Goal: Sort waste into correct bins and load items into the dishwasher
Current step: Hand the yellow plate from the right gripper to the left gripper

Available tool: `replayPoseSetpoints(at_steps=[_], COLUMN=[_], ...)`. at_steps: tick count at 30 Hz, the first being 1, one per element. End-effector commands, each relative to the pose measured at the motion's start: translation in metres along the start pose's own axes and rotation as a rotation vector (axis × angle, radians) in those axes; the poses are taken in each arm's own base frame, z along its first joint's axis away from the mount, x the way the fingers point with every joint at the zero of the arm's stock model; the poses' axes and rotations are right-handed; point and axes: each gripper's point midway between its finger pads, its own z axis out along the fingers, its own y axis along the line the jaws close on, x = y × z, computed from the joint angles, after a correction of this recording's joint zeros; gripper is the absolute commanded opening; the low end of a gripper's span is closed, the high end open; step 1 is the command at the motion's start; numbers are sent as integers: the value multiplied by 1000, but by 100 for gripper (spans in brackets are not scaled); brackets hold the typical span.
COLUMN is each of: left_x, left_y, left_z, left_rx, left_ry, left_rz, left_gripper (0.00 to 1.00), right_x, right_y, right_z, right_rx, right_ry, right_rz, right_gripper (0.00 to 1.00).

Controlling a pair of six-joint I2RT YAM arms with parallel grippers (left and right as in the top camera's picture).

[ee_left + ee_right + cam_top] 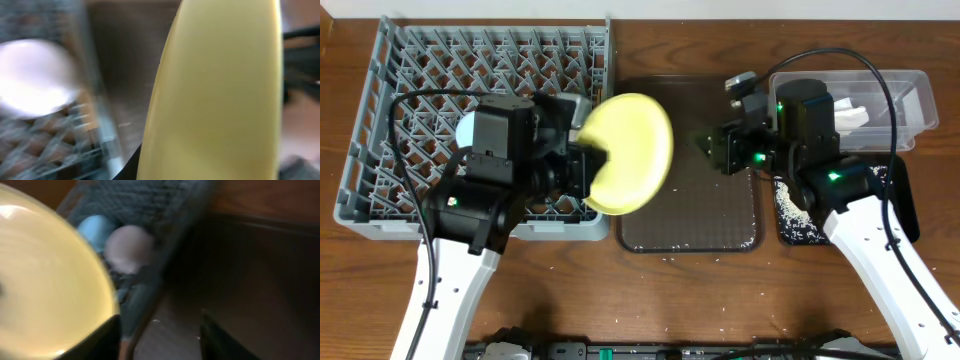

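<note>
Now the left gripper (588, 166) is clamped on the rim of the round yellow plate (635, 150), held tilted just beside the right edge of the grey dish rack (380, 60), which lies to its left, while the right gripper (712, 148) hovers empty, fingers apart.

Table (650, 300): dark brown wood, grain showing.
Far edge: pale strip (770, 8) beyond it.
Light: soft, even.

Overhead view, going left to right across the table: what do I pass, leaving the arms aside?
dish rack → yellow plate → brown tray → clear tub
</note>
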Motion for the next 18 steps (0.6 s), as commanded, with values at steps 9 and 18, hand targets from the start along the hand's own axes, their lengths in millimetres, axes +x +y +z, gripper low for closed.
replayPoseSetpoints(at_steps=[9, 18], left_x=[-50, -117], left_y=[139, 163], left_z=[-101, -12], left_rx=[-1035, -1087], left_ry=[-295, -224], left_rz=[53, 395], left_gripper=[7, 8], right_x=[-8, -5], right_y=[-48, -49], right_z=[-12, -12], right_rx=[219, 221], right_ry=[-39, -27], right_rz=[21, 26], right_gripper=[92, 99])
